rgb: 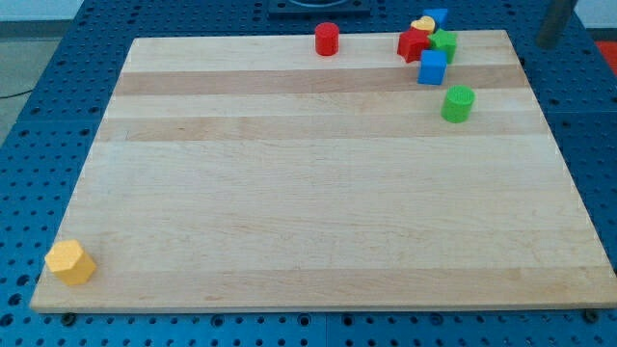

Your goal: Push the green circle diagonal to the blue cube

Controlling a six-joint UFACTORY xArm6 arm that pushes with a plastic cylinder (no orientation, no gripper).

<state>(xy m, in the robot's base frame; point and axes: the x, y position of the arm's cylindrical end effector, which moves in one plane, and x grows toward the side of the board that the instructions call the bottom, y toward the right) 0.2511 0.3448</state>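
A pale wooden board (318, 193) holds eight small blocks, including one green cylinder (458, 103) just below-right of a blue cube (433, 67); my tip is at the top right, just beyond the board, its state untellable.

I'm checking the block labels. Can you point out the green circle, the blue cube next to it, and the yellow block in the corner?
green circle (458, 103), camera view, its side wall.
blue cube (432, 68), camera view, front face.
yellow block (70, 262), camera view, top face.
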